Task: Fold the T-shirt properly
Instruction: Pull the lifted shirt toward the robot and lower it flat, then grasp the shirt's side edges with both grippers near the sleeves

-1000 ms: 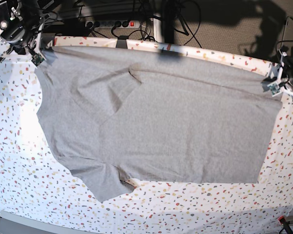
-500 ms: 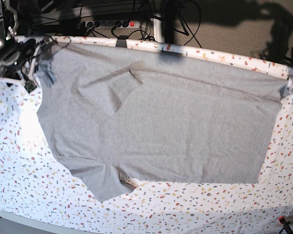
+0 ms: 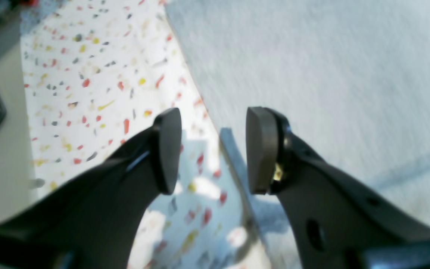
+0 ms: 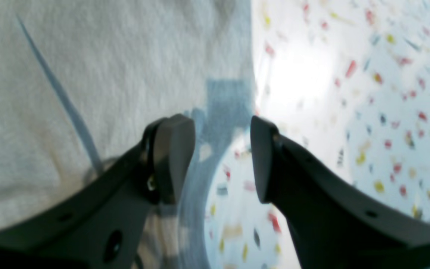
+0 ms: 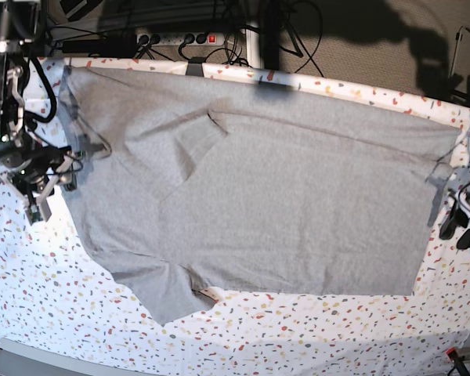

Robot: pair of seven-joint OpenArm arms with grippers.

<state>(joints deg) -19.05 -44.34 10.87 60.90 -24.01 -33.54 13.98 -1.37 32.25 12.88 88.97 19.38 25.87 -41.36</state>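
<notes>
T-shirt (image 5: 258, 204): big grey tee lying flat, plain side up, filling most of the base view. One sleeve is folded in over the body around 11 o'clock, the other sleeve pokes out toward 7 o'clock.

Surface (image 5: 313, 329): white cloth with little coloured confetti specks, showing all round the shirt, with just a narrow strip along 12 o'clock.

Left claw (image 3: 214, 149): partly open, nothing between the pads. In the base view it sits at 3 o'clock (image 5: 462, 227), just off the shirt's edge there. From its own camera the shirt's edge runs between the two pads, grey cloth out toward 1 o'clock and speckled surface toward 10 o'clock. Can't tell if it's touching anything, pretty blurry.

Right claw (image 4: 222, 160): also partly open, holding nothing. In the base view it's at 9 o'clock (image 5: 43, 192), right beside the shirt's edge near the shoulder. Its own camera has the shirt at 10 to 11 o'clock and bare speckled surface from 1 to 3 o'clock, with the cloth's edge passing between the pads.

Power strip (image 5: 176, 37): on the floor past the surface at 12 o'clock, with a mess of black cables around it.
</notes>
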